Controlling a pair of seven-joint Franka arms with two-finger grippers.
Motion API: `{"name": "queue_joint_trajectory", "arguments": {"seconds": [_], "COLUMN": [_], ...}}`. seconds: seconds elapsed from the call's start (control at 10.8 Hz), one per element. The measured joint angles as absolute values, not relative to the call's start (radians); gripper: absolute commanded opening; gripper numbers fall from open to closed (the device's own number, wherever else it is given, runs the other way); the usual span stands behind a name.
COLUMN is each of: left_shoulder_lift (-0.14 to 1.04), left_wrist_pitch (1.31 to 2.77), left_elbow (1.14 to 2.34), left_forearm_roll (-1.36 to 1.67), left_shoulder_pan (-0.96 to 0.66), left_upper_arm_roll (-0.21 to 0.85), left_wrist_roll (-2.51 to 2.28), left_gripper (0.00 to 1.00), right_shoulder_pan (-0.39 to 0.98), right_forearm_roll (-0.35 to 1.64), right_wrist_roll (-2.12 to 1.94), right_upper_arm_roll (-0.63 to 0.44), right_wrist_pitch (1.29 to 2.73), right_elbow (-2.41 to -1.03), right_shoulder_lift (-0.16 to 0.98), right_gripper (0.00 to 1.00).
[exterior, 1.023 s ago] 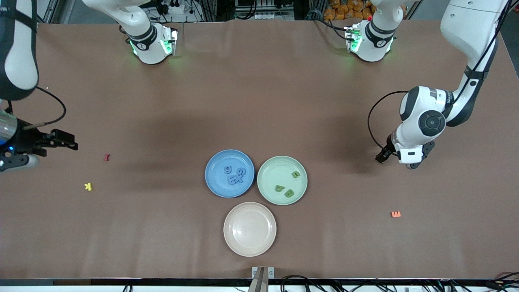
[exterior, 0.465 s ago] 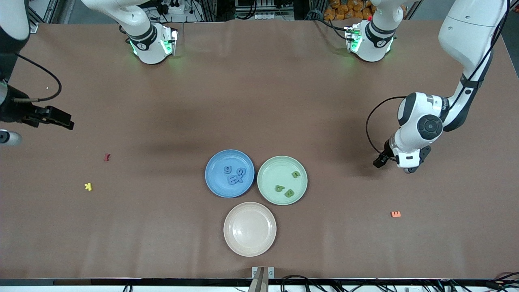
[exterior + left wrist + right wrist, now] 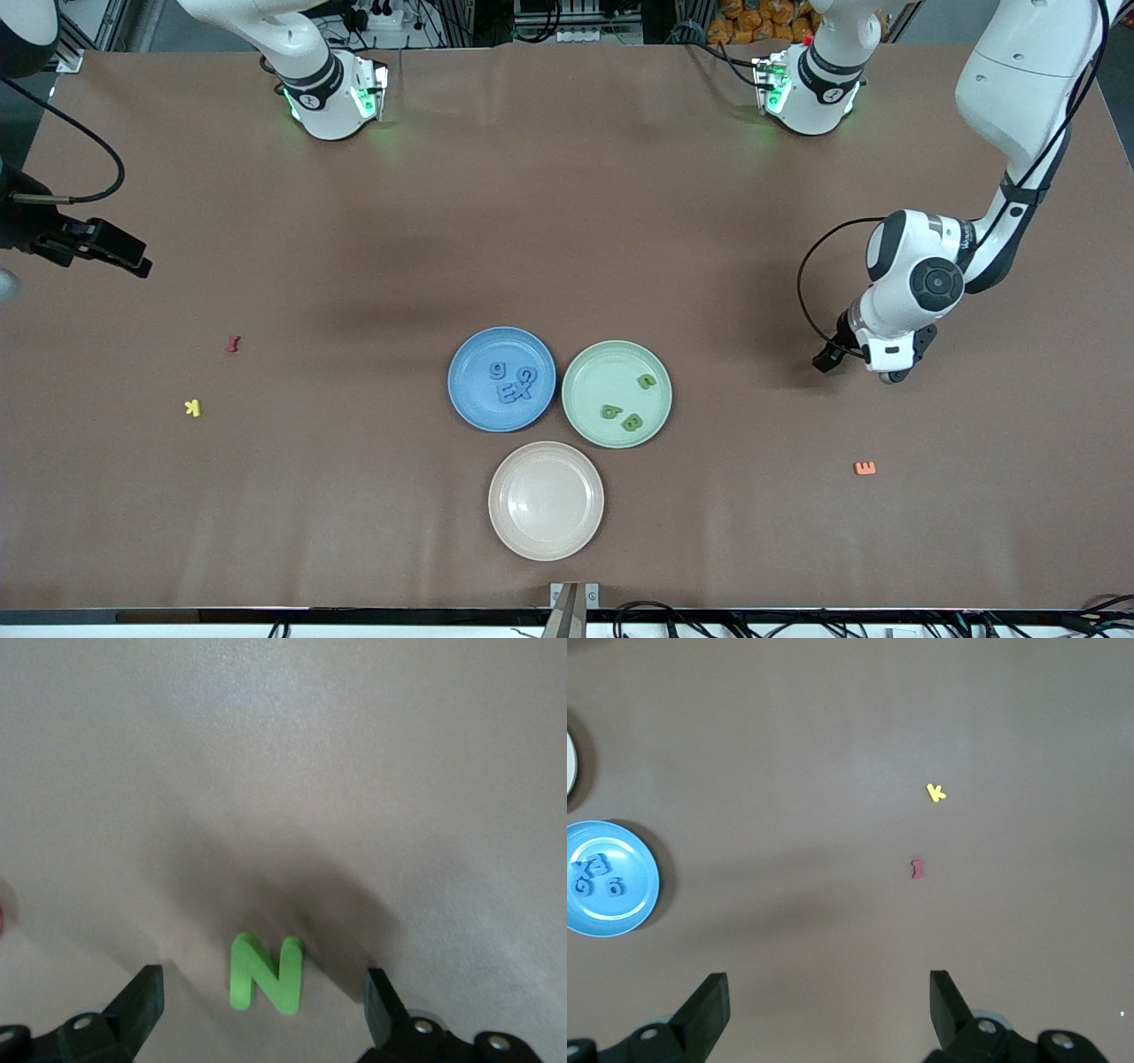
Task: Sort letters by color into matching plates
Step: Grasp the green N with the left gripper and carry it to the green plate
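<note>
The blue plate (image 3: 501, 347) holds several blue letters (image 3: 512, 383). Beside it, toward the left arm's end, the mint green plate (image 3: 589, 370) holds three green letters (image 3: 631, 422). A green N (image 3: 266, 973) lies flat on the brown table between the wide-apart fingers of my open left gripper (image 3: 262, 992). In the front view that hand (image 3: 889, 353) hangs low over the table and hides the N. My right gripper (image 3: 826, 992) is open and holds nothing, high over the right arm's end of the table. It also sees the blue plate (image 3: 620, 904).
A beige plate (image 3: 546, 540) with nothing in it lies nearer the front camera than the other two. Loose on the table are a red letter (image 3: 233, 343) and a yellow K (image 3: 192, 408) toward the right arm's end, and an orange E (image 3: 865, 468) toward the left arm's end.
The right arm has drawn back toward the bases' side of the table. The left hand has shifted slightly toward the plates. Plates and letters have not moved.
</note>
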State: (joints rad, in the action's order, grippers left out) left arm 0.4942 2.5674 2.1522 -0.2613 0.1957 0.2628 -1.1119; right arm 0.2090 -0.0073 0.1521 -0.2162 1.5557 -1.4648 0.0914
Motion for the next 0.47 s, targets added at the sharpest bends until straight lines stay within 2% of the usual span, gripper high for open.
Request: {"name": "queue_joint_trajectory", "arguments": {"seconds": [0.09,0.19,0.47], "left_shoulder_lift": [0.501,0.501,0.498], "left_wrist_pitch": [2.573,2.576,2.578], "left_elbow": [2.15,2.148,2.139], "left_forearm_roll": [-0.261,-0.261,-0.261], "left_shoulder_pan": [0.196,0.196,0.195], "left_upper_arm_roll": [0.258,0.257,0.256], "left_wrist_roll": [-1.11,-1.109,-1.109], "left_gripper": [0.17,0.0,0.0], "right_shoulder_pan": [0.206,0.205,0.202], "right_forearm_roll": [-0.011,-0.015,-0.018], "right_wrist_roll": [0.152,0.152,0.154], "right_upper_arm_roll": [-0.217,-0.217,-0.222], "right_wrist_pitch": [1.558,1.558,1.558], "right_elbow": [-1.465,-1.465,-1.465], "right_shoulder_lift": [0.091,0.092,0.092], "right_gripper": [1.0,1.0,1.0]}}
